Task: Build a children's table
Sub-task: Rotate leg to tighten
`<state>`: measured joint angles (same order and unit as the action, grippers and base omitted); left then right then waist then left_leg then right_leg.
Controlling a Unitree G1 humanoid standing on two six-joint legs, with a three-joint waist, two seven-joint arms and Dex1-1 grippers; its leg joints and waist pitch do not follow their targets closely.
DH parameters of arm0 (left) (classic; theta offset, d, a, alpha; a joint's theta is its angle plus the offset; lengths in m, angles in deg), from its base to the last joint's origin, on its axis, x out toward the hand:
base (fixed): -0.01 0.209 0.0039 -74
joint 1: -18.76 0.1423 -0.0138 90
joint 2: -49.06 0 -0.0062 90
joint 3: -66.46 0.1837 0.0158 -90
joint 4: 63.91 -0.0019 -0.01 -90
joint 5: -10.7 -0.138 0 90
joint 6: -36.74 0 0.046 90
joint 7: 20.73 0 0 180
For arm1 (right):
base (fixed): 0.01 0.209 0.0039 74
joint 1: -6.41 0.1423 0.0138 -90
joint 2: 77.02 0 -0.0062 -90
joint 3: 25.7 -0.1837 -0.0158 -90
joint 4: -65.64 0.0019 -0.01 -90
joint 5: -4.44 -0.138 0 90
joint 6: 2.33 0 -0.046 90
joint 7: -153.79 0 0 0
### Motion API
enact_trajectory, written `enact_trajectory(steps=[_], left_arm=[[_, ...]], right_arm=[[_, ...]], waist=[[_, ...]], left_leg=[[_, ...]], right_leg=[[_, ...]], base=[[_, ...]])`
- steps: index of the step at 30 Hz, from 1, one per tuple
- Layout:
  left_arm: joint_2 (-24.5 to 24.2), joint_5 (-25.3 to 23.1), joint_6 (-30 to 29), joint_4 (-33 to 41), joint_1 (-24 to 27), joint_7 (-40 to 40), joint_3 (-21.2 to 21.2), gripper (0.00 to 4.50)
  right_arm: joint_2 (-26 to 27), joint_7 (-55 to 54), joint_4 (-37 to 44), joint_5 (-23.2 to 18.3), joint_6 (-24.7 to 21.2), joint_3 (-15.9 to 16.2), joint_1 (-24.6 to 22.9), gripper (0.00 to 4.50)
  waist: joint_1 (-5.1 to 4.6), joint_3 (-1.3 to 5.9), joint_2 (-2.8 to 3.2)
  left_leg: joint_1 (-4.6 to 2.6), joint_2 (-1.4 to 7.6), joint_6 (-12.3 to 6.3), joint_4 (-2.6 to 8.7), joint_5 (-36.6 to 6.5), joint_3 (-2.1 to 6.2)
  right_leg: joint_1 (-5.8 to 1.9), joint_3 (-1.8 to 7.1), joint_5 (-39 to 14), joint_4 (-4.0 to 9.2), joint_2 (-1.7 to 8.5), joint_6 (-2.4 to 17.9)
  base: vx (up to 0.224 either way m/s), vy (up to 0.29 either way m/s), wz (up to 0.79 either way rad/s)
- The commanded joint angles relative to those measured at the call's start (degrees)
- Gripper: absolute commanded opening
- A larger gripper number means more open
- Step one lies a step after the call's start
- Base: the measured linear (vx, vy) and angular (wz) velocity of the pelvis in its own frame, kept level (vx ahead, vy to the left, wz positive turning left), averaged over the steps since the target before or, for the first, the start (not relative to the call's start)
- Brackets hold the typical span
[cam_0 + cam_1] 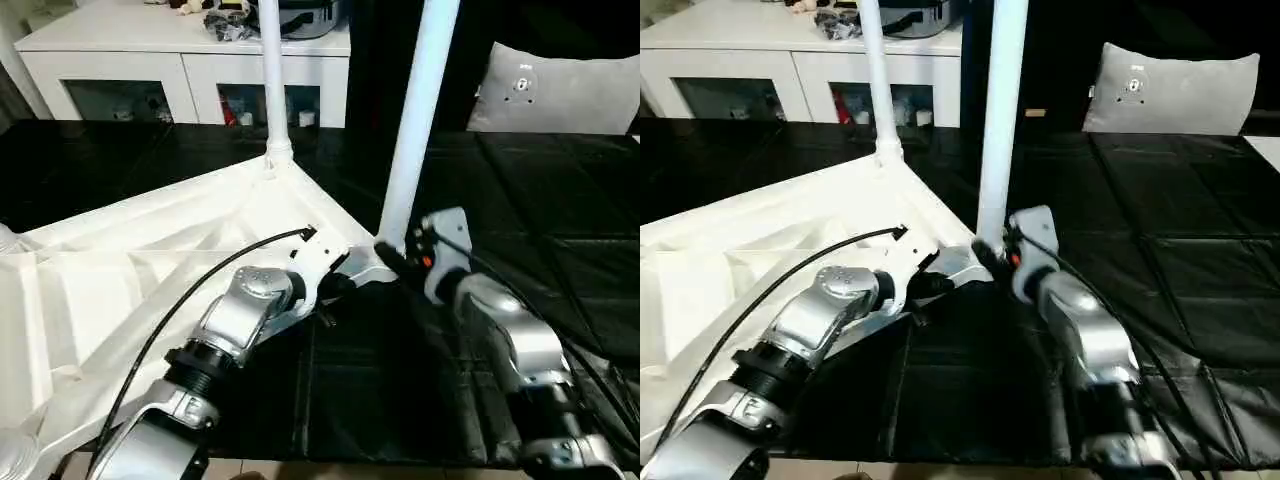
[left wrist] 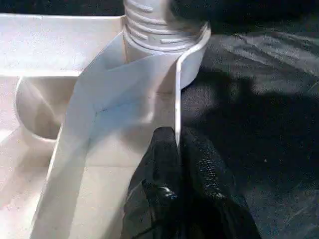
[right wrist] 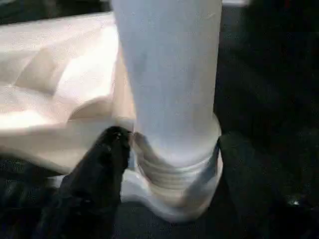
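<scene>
Pinching the white plastic ribbed tabletop's [image 1: 150, 260] thin rim, my left tool [image 2: 177, 149] is shut on it. My right tool [image 1: 395, 258], grip unclear, flanks the white tapered leg [image 1: 415, 130] mid-frame; its exposed threads [image 3: 172, 172] look half-seated, so the leg could cross-thread or topple.

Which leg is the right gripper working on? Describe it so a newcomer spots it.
Find the upturned white table top on the black mat. Two legs stand in its corner sockets; take the nearer leg, beside the right gripper. Unlike the farther leg, it leans and its threads still show.

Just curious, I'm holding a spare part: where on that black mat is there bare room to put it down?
Bare black mat lies right of the near leg, below the grey cushion. It is crowded where both hands meet the tabletop corner.
</scene>
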<state>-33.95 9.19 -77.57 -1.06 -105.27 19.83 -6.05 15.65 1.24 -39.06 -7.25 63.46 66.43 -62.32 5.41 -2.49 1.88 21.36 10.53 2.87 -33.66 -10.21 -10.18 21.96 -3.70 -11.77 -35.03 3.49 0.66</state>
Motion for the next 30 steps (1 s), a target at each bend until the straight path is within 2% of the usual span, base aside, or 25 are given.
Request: enact_trajectory(steps=[1, 4, 5, 7, 10, 12, 14, 15, 17, 21, 22, 23, 25, 27, 30], left_arm=[[-1.00, 0.17, 3.54, 1.66, -0.05, 2.05, 0.03, 0.00], [-3.68, 0.60, 7.14, 1.99, 0.45, 7.94, 1.51, 0.00], [-4.15, 0.73, 7.93, 2.05, 0.53, 9.14, 1.79, 0.00], [-5.57, 0.74, 9.87, 2.16, 0.69, 12.04, 2.82, 0.00], [-7.86, 1.56, 13.02, 3.17, 1.47, 17.60, 4.30, 0.00], [-8.71, 1.48, 14.13, 3.34, 1.65, 19.24, 4.93, 0.00], [-10.11, 1.00, 16.55, 2.97, 1.76, 22.18, 5.98, 0.00], [-10.11, 1.00, 16.55, 2.97, 1.76, 22.18, 5.98, 0.00], [-12.05, 1.05, 18.50, 2.75, 1.85, 26.98, 7.27, 0.00], [-13.33, 1.21, 19.25, 2.95, 1.85, 29.73, 7.84, 0.00], [-13.47, 1.29, 19.31, 2.90, 1.85, 30.07, 7.77, 0.00], [-13.57, 1.33, 19.48, 2.76, 1.81, 30.21, 7.74, 0.00], [-13.62, 1.26, 19.75, 2.45, 1.73, 30.17, 7.72, 0.00], [-13.48, 1.17, 20.22, 1.74, 1.47, 30.18, 7.59, 0.00], [-13.35, 1.22, 20.50, 1.36, 1.37, 30.36, 7.47, 0.00]], right_arm=[[-0.70, 3.10, 0.14, -0.99, 0.34, 1.05, -0.16, 3.41], [-5.54, 10.02, 0.47, -2.09, 2.07, -0.14, -0.37, 3.59], [-6.41, 11.30, 0.48, -2.38, 2.35, -0.39, -0.36, 3.84], [-9.06, 15.30, 0.58, -2.52, 3.23, -0.04, -0.42, 3.92], [-13.11, 20.69, 1.09, -0.91, 6.30, 2.29, -0.61, 4.11], [-14.10, 23.17, 1.26, -1.28, 6.80, 2.74, -0.63, 4.11], [-15.11, 28.22, 1.18, -3.11, 7.58, 2.96, -0.43, 4.11], [-15.11, 28.22, 1.18, -3.11, 7.58, 2.96, -0.43, 3.95], [-15.42, 33.86, 0.50, -5.72, 8.05, 3.16, 0.14, 3.95], [-15.95, 37.95, 0.73, -7.01, 7.46, 4.54, 0.14, 3.56], [-16.04, 38.71, 0.80, -7.29, 7.17, 4.87, 0.12, 3.56], [-16.09, 39.15, 0.78, -7.30, 6.98, 5.06, 0.14, 3.30], [-16.09, 39.44, 0.73, -7.16, 6.76, 5.19, 0.14, 3.22], [-16.14, 40.45, 0.50, -7.00, 6.08, 5.42, 0.15, 3.09], [-16.33, 41.45, 0.48, -7.12, 5.76, 5.66, -0.08, 2.77]], waist=[[0.53, 3.10, -0.84], [0.70, 3.35, -0.85], [0.93, 3.41, -0.95], [1.23, 3.45, -0.93], [1.78, 3.63, -0.92], [2.19, 3.71, -0.90], [2.72, 3.63, -1.03], [2.99, 3.58, -0.93], [3.35, 3.51, -0.88], [3.96, 3.46, -0.87], [3.99, 3.42, -0.88], [4.09, 3.43, -0.90], [4.13, 3.52, -0.95], [4.14, 3.61, -1.17], [4.24, 3.65, -1.06]], left_leg=[[-0.57, 2.59, -0.84, 4.13, -11.87, 1.30], [-0.42, 2.75, -1.67, 3.88, -9.65, 1.27], [-0.41, 2.83, -2.18, 3.76, -8.69, 1.24], [-0.53, 2.89, -2.57, 3.63, -7.97, 1.10], [-0.55, 2.89, -3.36, 3.39, -6.97, 1.04], [-0.36, 3.06, -4.18, 3.17, -5.49, 0.94], [-0.42, 3.10, -4.60, 3.10, -6.09, 0.89], [-0.54, 3.26, -4.47, 3.16, -7.02, 0.89], [-0.59, 3.40, -4.16, 3.25, -8.13, 0.92], [-0.76, 3.51, -3.07, 3.43, -9.74, 0.95], [-0.71, 3.52, -2.95, 3.47, -9.70, 0.97], [-0.73, 3.50, -2.76, 3.47, -9.77, 0.96], [-0.67, 3.48, -2.58, 3.46, -9.28, 1.01], [-0.58, 3.40, -2.80, 3.34, -8.40, 0.96], [-0.47, 3.33, -3.21, 3.22, -7.88, 0.96]], right_leg=[[-2.38, 2.94, -13.87, 5.08, 5.32, 8.57], [-2.47, 2.99, -10.58, 4.66, 5.37, 9.37], [-2.48, 2.95, -8.73, 4.41, 5.34, 9.85], [-2.38, 2.94, -6.65, 4.16, 5.28, 10.75], [-2.38, 2.84, -4.41, 3.83, 5.37, 11.72], [-2.36, 2.85, -1.90, 3.43, 5.34, 12.43], [-2.17, 2.77, -2.59, 3.45, 5.27, 12.52], [-2.07, 2.79, -4.26, 3.58, 5.41, 12.47], [-2.00, 2.79, -6.06, 3.73, 5.48, 12.33], [-1.83, 2.81, -8.69, 3.80, 5.50, 11.96], [-1.84, 2.81, -8.75, 3.80, 5.51, 11.93], [-1.81, 2.82, -8.87, 3.80, 5.54, 11.92], [-1.87, 2.81, -8.51, 3.69, 5.58, 11.89], [-1.92, 2.81, -7.12, 3.54, 5.54, 12.01], [-1.97, 2.74, -6.87, 3.48, 5.51, 12.06]], base=[[0.000, 0.000, 0.00], [0.000, 0.000, 0.00], [0.000, 0.000, 0.00], [0.000, 0.000, 0.00], [0.000, 0.000, 0.00], [0.000, 0.000, 0.00], [0.000, 0.000, 0.00], [0.000, 0.000, 0.00], [0.000, 0.000, 0.00], [0.000, 0.000, 0.00], [0.000, 0.000, 0.00], [0.000, 0.000, 0.00], [0.000, 0.000, 0.00], [0.000, 0.000, 0.00], [0.000, 0.000, 0.00]])
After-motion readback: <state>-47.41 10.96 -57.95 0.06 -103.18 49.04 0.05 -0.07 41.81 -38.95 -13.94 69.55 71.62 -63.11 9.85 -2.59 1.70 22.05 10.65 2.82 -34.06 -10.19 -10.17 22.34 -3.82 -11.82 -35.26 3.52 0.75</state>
